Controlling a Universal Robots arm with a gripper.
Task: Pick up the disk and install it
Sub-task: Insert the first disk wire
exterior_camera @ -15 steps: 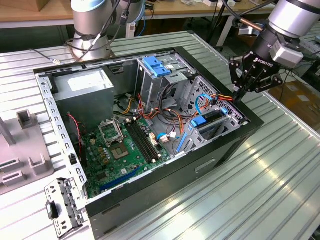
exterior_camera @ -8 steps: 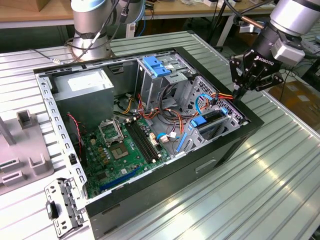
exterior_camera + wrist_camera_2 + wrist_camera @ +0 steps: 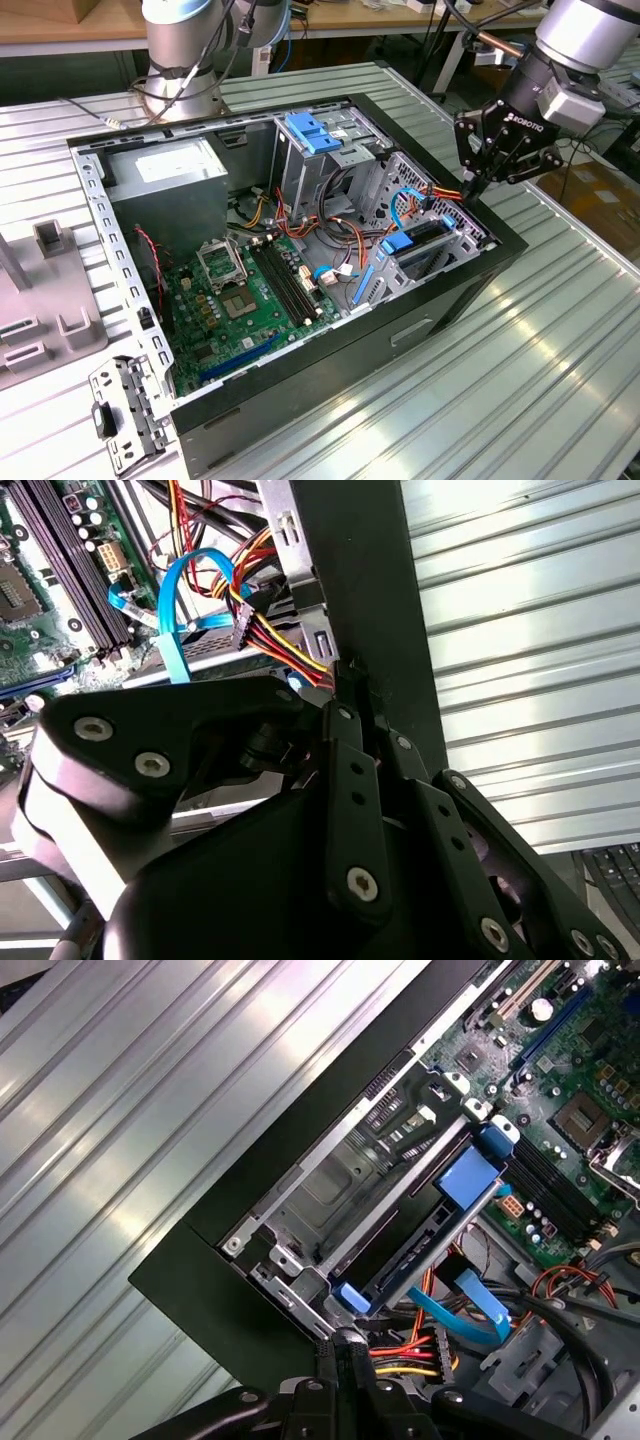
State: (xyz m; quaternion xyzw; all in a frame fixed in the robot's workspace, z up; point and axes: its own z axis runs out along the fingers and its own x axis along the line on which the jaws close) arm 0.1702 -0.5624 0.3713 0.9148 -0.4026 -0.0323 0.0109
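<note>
The disk sits on edge in a metal drive cage at the front corner of an open computer case, on the exterior view's right. Its blue plastic carrier shows as a blue tab facing the motherboard. In the first wrist view the disk appears as a dark slab slanting through the cage, with a blue handle at one end and a smaller blue clip at the other.

Just beside the disk's far end, a bundle of red, yellow and black power wires runs to a connector, and a flat light-blue data cable loops next to it.

The gripper hangs at the case's edge, right above that end of the cage. Its black fingers are closed on the bundle of power wires, tips pointing down at the rim of the case. In both wrist views the fingertips hold the wire bundle.

Farther inside the case lie the green motherboard, a grey power-supply box in the far corner, and an upper drive bay with a blue latch. The case rests on a ribbed metal table. A loose metal bracket lies on the table near the exterior view's left.
</note>
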